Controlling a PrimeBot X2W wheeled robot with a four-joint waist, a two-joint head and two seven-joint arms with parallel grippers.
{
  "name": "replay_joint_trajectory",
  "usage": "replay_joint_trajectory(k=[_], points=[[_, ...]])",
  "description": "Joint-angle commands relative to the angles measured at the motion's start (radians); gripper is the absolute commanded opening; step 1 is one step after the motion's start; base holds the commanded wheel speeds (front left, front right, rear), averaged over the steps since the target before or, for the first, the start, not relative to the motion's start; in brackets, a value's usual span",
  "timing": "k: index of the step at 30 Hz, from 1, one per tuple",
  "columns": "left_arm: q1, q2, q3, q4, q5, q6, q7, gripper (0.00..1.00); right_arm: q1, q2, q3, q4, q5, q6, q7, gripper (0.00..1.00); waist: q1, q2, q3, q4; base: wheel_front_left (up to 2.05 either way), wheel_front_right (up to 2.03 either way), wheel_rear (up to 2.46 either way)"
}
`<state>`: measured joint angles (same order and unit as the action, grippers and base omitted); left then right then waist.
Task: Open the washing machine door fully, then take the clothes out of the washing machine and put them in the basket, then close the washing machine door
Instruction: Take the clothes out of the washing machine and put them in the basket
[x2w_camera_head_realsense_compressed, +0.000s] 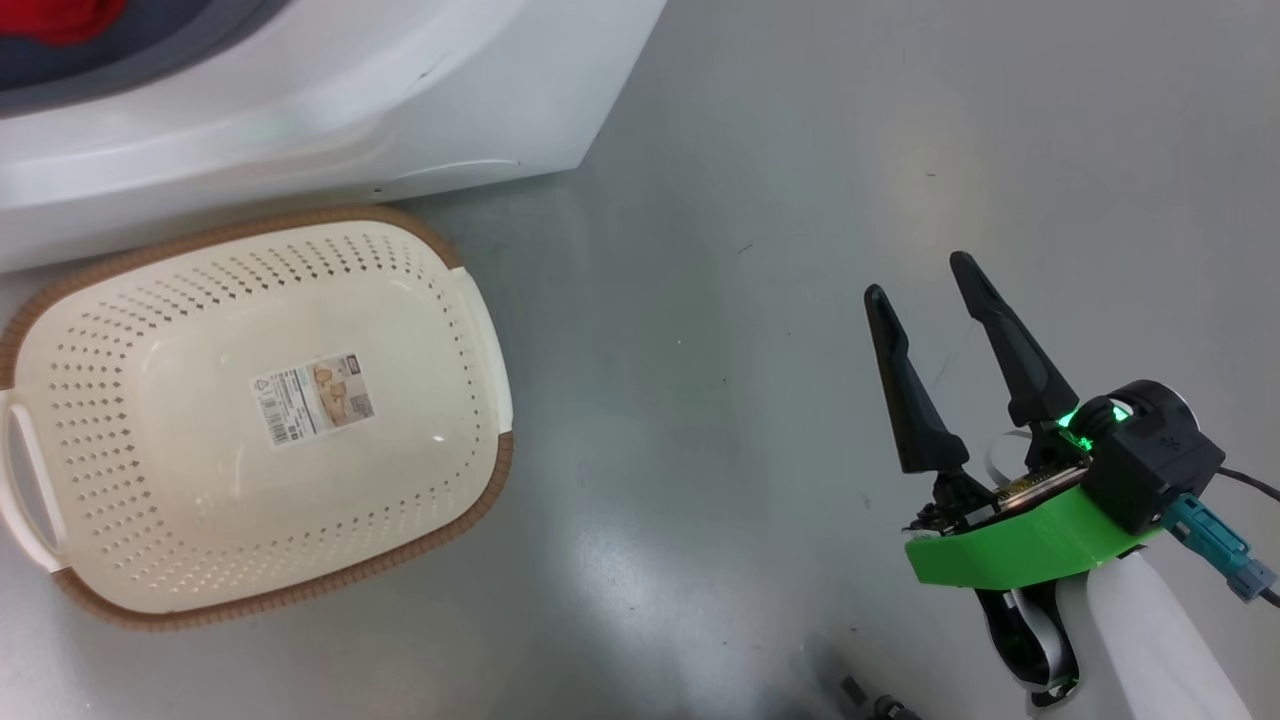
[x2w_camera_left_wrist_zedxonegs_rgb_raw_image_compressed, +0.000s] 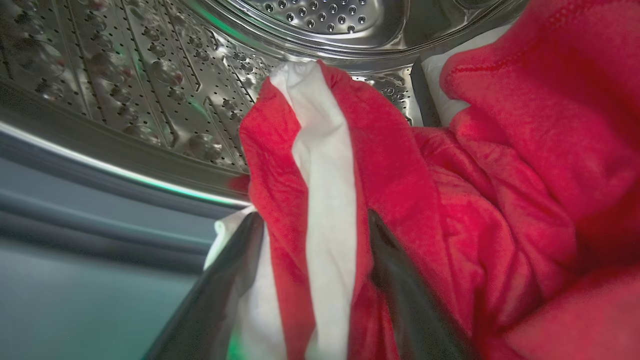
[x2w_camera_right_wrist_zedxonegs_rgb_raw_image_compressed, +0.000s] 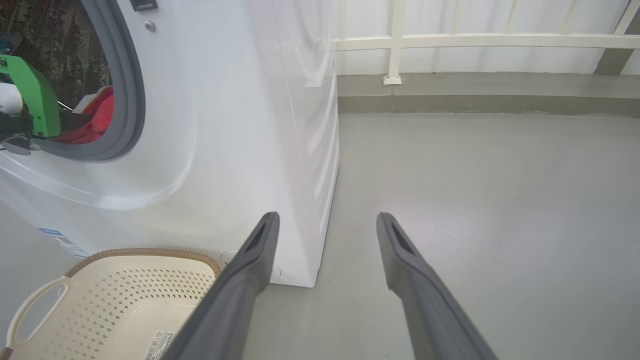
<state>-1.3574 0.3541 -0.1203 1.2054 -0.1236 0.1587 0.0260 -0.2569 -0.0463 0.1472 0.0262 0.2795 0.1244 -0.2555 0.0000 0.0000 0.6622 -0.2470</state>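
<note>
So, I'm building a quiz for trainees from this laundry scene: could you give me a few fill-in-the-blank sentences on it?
1. The basket is empty but for a paper ____ on its base.
2. The left gripper is inside the washing machine, in its steel ____, with one finger on either side of a fold of the clothes.
3. The right gripper is open above the grey ____.
Missing words: label; drum; floor.
</note>
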Motion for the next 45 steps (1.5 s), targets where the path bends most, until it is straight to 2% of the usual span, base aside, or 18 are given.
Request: replay_joint_trajectory(k=[1,3,4,5,12,17,32,45], points=[[-0.001,0.047,0.006,-0.003,-0.004,-0.001,0.005,0.98,0.005,-0.004,0.024,-0.020,0.008,0.006,-0.006,1.00,0.0000,0.0000,0.000,0.002,0.00,0.00,0.00],[0.000,0.043,0.005,0.005,-0.010,-0.006,0.010,0.39,0.003,-0.004,0.025,-0.020,0.010,0.006,-0.006,1.00,0.0000,0.0000,-0.001,0.003,0.00,0.00,0.00],[0.000,0.042,0.006,0.009,-0.014,-0.010,0.012,0.04,0.003,-0.004,0.026,-0.020,0.010,0.006,-0.006,1.00,0.0000,0.0000,-0.001,0.004,0.00,0.00,0.00],[0.001,0.041,0.004,0.013,-0.015,-0.014,0.016,0.00,0.003,-0.004,0.026,-0.019,0.011,0.006,-0.006,1.00,0.0000,0.0000,-0.002,0.004,0.00,0.00,0.00],[0.003,0.026,0.013,0.017,-0.048,-0.040,-0.007,0.00,0.003,-0.004,0.023,-0.018,0.010,0.006,-0.006,1.00,0.0000,0.0000,-0.002,0.013,0.00,0.00,0.00],[0.008,0.007,0.025,0.003,-0.080,-0.074,-0.054,0.00,0.001,-0.004,0.020,-0.017,0.009,0.006,-0.006,1.00,0.0000,0.0000,-0.003,0.025,0.00,0.00,0.00],[0.029,-0.003,0.010,-0.066,-0.096,-0.078,-0.215,0.00,0.003,-0.004,0.018,-0.007,0.009,0.006,-0.006,1.00,0.0000,0.0000,-0.031,0.064,0.00,0.00,0.00],[0.131,-0.031,-0.018,-0.167,-0.103,-0.099,-0.265,0.00,0.015,-0.004,0.015,0.001,0.008,0.006,-0.006,1.00,0.0000,0.0000,-0.084,0.091,0.00,0.00,0.00]])
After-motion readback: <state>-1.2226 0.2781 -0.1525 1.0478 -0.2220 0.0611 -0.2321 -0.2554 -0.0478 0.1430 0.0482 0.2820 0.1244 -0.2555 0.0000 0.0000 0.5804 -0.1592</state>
